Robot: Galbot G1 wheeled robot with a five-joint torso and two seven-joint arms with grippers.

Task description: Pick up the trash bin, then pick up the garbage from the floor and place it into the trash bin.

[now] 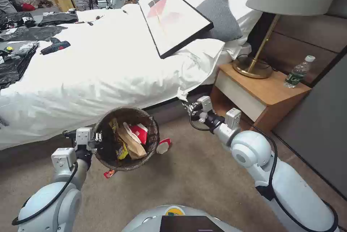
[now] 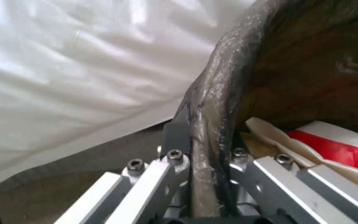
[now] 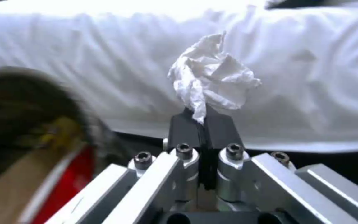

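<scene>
Our left hand (image 1: pixel 97 137) is clamped on the rim of the trash bin (image 1: pixel 126 138), one finger inside, one outside the bag fold, holding it above the carpet beside the bed (image 1: pixel 90 73). Bin holds a red-and-white cup (image 1: pixel 139 132), brown paper (image 1: pixel 131 144) and a yellow wrapper (image 1: pixel 121 150). Our right hand (image 3: pixel 204 126) is pinched on a crumpled white tissue (image 3: pixel 212 77), just right of the bin near the bed edge. Another cup (image 1: pixel 164 146) and a red scrap (image 1: pixel 109 174) lie on the floor.

Bright, even indoor light; wrist views soft, bedsheet glaring.
</scene>
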